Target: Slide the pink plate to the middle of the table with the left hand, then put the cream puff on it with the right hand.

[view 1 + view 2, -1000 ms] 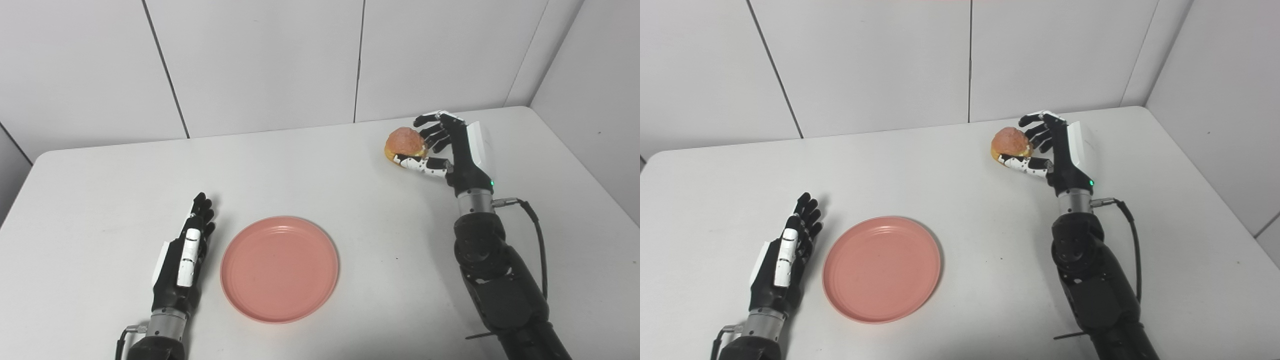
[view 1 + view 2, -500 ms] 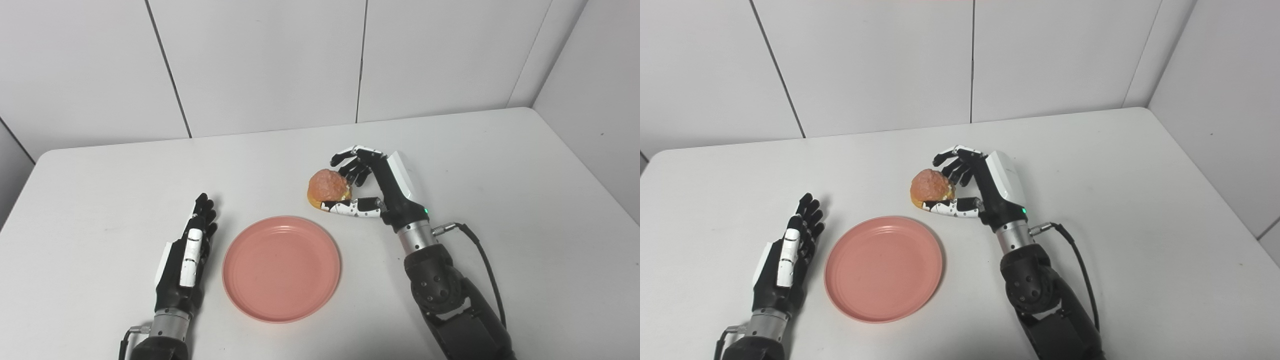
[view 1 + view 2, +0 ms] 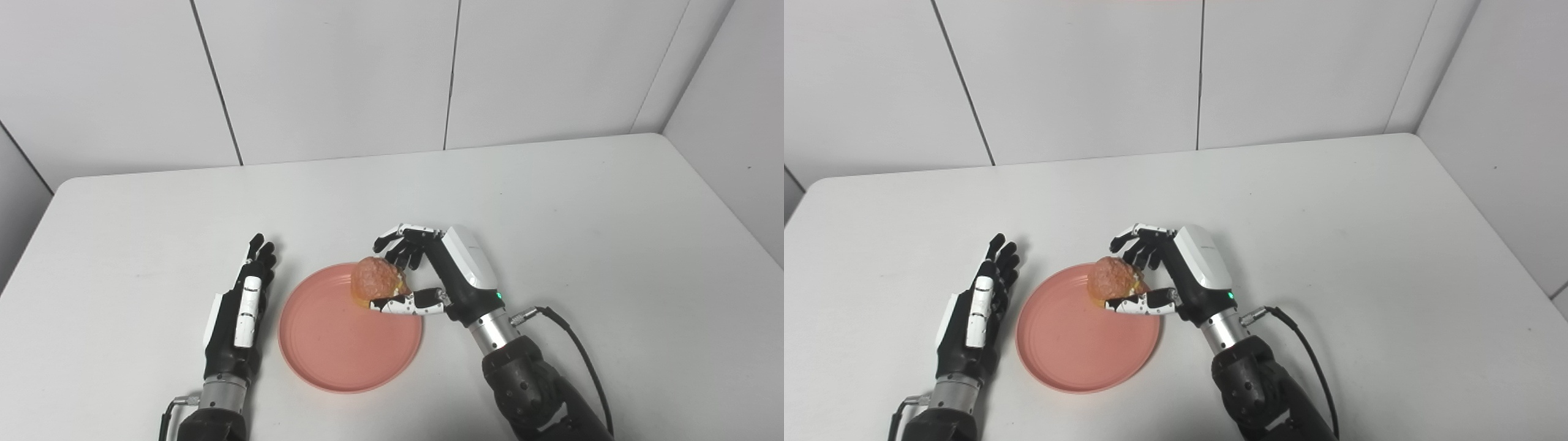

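A: What lies around the pink plate (image 3: 343, 343) on the bench (image 3: 612, 233)?

B: Little. The left hand (image 3: 237, 318) stands on its edge just beside the plate's left rim, fingers straight and together, grasping nothing; I cannot tell whether it touches the rim. White wall panels (image 3: 331, 73) stand behind the bench, and a black cable (image 3: 582, 361) loops out from the right wrist.

A: And the cream puff (image 3: 376, 282)?

B: It is clasped in the right hand (image 3: 438, 275), thumb under its near side and fingers curled over its far side. It sits over the plate's far right part. Whether it rests on the plate or hangs just above it I cannot tell.

A: Anything in the way?

B: Nothing stands between the puff and the plate's middle. The thumb crosses the plate's right rim.

A: Do the two views differ?

B: Only slightly. The right eye view shows a pale yellow edge on the puff's right side more plainly, and the left arm's cable (image 3: 903, 407) at the bottom edge.
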### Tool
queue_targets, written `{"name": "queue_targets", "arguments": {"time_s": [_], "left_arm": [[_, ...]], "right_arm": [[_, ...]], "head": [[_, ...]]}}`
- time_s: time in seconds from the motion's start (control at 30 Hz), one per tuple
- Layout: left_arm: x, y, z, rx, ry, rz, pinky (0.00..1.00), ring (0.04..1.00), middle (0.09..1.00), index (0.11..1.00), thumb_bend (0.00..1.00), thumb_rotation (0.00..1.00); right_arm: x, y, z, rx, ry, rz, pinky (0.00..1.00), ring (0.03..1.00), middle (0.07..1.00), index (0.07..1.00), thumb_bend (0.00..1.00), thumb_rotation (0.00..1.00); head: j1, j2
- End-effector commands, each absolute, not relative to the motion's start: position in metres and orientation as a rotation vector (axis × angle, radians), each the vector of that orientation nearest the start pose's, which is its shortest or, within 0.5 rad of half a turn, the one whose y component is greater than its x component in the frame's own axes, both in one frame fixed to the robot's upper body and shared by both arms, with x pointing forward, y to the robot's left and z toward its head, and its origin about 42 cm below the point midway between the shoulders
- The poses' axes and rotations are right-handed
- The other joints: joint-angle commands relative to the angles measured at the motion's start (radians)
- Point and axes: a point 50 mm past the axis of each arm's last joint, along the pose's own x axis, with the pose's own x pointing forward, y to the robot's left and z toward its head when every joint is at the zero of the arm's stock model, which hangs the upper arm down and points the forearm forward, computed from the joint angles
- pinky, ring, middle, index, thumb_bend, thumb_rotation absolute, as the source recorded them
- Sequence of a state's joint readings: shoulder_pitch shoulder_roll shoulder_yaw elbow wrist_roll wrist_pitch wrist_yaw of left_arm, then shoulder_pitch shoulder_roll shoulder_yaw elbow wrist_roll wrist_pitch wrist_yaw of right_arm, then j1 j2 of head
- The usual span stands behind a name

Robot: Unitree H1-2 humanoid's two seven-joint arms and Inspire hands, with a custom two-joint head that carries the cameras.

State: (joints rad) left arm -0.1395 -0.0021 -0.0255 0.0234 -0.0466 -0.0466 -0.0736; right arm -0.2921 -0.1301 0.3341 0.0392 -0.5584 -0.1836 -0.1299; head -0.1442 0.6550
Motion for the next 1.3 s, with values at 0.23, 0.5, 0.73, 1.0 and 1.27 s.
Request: {"name": "queue_targets", "arguments": {"time_s": [0.23,0.5,0.73,1.0,1.27], "left_arm": [[0.321,0.172,0.132,-0.031,-0.148,-0.191,1.0,1.0,1.0,0.992,0.66,1.0],[0.319,0.16,0.136,-0.045,-0.143,-0.188,1.0,1.0,1.0,0.986,0.62,1.0],[0.318,0.154,0.136,-0.05,-0.144,-0.175,1.0,1.0,1.0,0.977,0.6,1.0],[0.317,0.153,0.139,-0.048,-0.128,-0.177,1.0,1.0,0.995,0.974,0.61,1.0],[0.318,0.154,0.139,-0.056,-0.136,-0.19,1.0,1.0,1.0,0.983,0.59,1.0]], "right_arm": [[0.34,-0.133,0.18,-0.645,-0.628,0.3,0.4,0.46,0.461,0.529,0.51,0.0],[0.335,-0.132,0.182,-0.649,-0.672,0.307,0.42,0.495,0.472,0.518,0.52,0.0],[0.337,-0.134,0.18,-0.658,-0.69,0.321,0.43,0.515,0.479,0.513,0.52,0.0],[0.34,-0.137,0.178,-0.677,-0.708,0.32,0.42,0.534,0.496,0.496,0.52,0.0],[0.342,-0.135,0.176,-0.762,-0.686,0.374,0.57,0.668,0.661,0.496,0.5,0.08]], "head": [[0.084,0.006],[0.144,0.013],[0.157,0.014],[0.159,0.013],[0.153,0.011]]}}
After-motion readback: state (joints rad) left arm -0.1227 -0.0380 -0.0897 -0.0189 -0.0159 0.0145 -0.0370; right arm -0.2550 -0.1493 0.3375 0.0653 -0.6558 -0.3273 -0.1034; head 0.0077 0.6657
